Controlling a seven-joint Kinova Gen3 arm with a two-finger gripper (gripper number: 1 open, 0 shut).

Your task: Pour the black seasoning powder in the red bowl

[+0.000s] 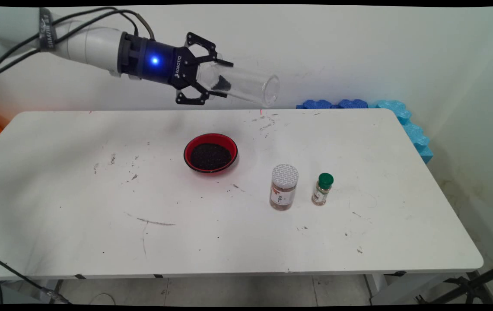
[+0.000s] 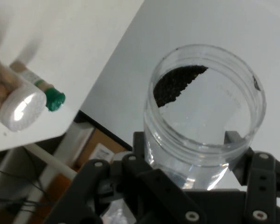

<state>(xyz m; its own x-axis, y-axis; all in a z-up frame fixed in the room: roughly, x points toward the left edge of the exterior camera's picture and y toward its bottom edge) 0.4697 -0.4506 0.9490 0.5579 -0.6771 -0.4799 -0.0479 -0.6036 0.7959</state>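
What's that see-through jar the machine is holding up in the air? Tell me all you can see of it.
The clear jar is a lidless cylinder, plastic or glass by its look. The gripper clamps it near its closed end, high above the table, lying almost level with the open mouth tipped slightly down toward the right. A small clump of dark grains clings inside; otherwise it looks empty.

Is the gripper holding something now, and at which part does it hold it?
Yes. The gripper holds a clear plastic jar near its closed bottom end, lying almost level above the table, its open mouth pointing away from the arm.
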